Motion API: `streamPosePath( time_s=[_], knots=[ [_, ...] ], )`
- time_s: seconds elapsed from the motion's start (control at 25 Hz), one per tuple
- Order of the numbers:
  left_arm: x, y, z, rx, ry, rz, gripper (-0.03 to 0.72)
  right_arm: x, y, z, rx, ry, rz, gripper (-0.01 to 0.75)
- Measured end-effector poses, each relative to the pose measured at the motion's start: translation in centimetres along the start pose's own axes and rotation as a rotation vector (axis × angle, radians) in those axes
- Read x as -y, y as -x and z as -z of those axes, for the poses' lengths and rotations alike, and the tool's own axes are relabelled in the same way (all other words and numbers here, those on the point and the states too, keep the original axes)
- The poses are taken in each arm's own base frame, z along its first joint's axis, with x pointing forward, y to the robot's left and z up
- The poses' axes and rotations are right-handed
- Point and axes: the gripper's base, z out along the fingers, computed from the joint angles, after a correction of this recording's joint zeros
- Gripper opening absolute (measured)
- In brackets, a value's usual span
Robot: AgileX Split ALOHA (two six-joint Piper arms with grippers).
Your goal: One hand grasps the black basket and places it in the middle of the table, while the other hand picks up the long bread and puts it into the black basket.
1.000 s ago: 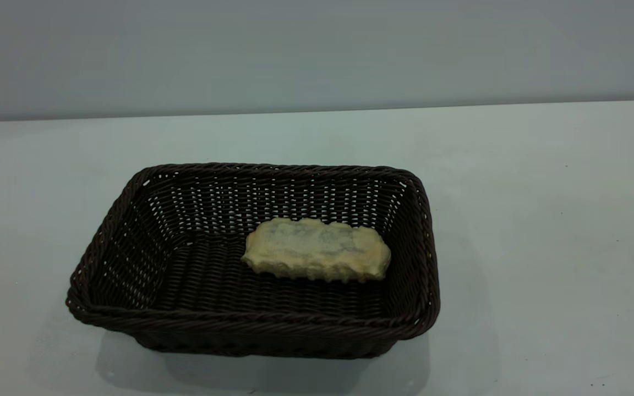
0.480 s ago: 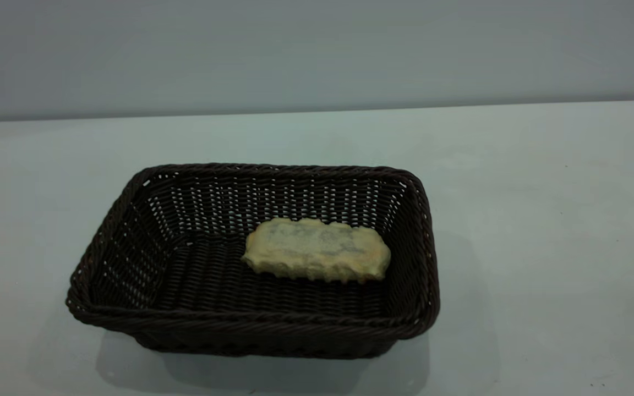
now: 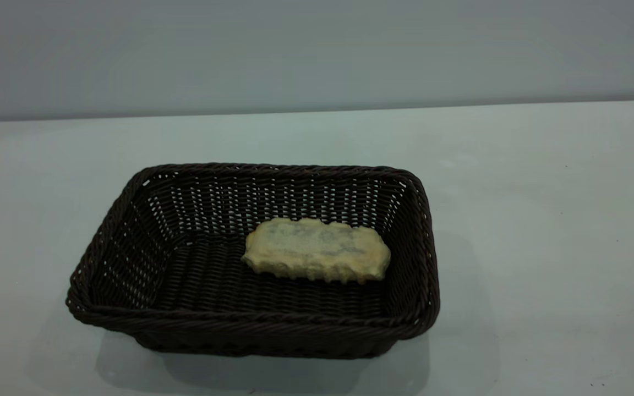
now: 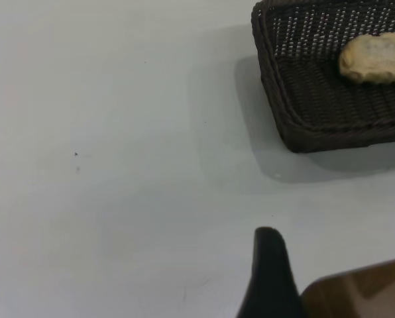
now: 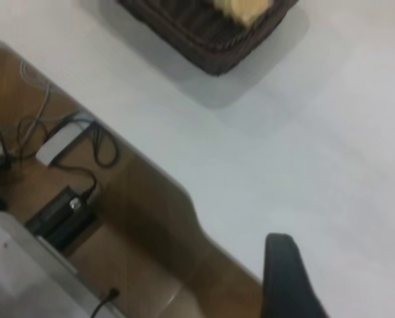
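Across the last second nothing has shifted: the long bread [image 3: 317, 249] lies inside the black basket [image 3: 196, 325] mid-worktop [image 3: 542, 220], both grippers' finger state cannot be told, so the task appears complete.

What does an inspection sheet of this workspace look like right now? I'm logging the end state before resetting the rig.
Surface: the table is plain pale, with a few tiny dark specks.
Job's things: the black basket stands on the table near the middle; the long bread lies inside it toward the right end, pale smudged face up.
Clutter: nothing seen.
Grippers: the left tool is over bare table, apart from the basket; the right tool is over the table's edge, far from the basket. Only one finger of each shows.
Cables: cables and a dark box lie below the table edge.
Surroundings: a plain grey wall behind the table.
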Motion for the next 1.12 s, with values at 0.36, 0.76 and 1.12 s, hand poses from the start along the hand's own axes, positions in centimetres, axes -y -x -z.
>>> streamPosePath(
  time_s=[0.36, 0.76, 1.12],
  knots=[
    [-0.12, -0.23, -0.31, -0.016, 0.016, -0.012, 0.586, 0.04, -0.19, -0.62, 0.029, -0.002, 0.029, 0.427],
    [-0.19, -0.26, -0.38, -0.017, 0.024, -0.028, 0.586, 0.05, -0.19, -0.68, 0.031, -0.003, 0.045, 0.427],
    [-0.19, -0.26, -0.38, -0.018, 0.024, -0.029, 0.586, 0.05, -0.16, -0.67, 0.033, -0.003, 0.045, 0.427]
  ],
)
